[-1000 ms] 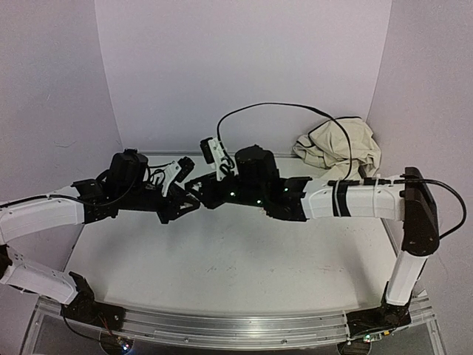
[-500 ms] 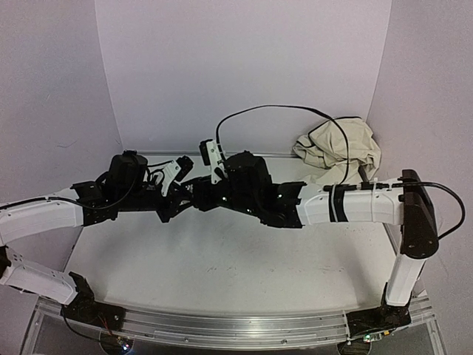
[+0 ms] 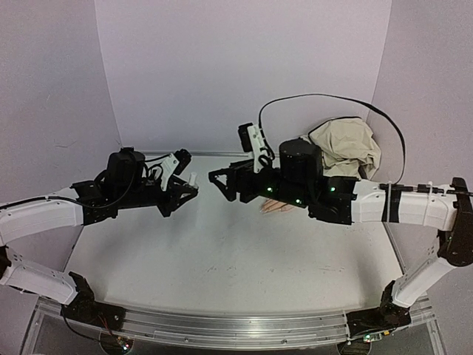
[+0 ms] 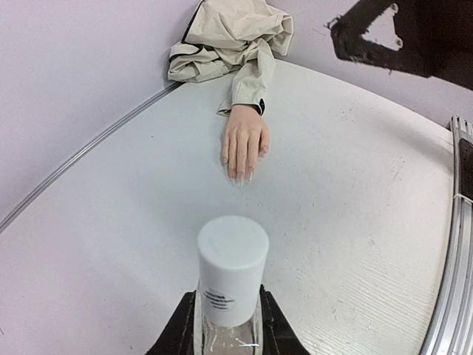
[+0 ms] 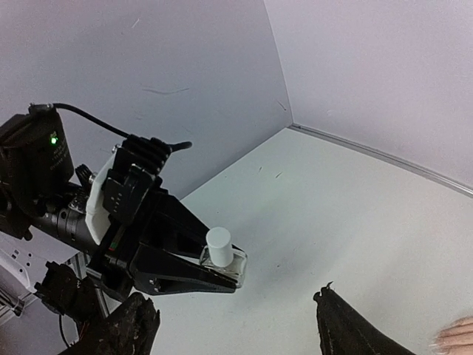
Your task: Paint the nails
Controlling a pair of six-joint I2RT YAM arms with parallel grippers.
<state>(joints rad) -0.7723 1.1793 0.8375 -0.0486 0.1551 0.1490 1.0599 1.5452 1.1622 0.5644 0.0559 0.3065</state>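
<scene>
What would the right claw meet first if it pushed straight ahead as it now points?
Most likely the small white-capped bottle held in the left claw, which sits right in the right claw's line; the depth between them is unclear.

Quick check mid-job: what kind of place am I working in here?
Looks like a robot lab test cell, not a salon: a white table boxed in by plain pale walls, a metal rail at its near edge, and a mannequin hand.
</scene>
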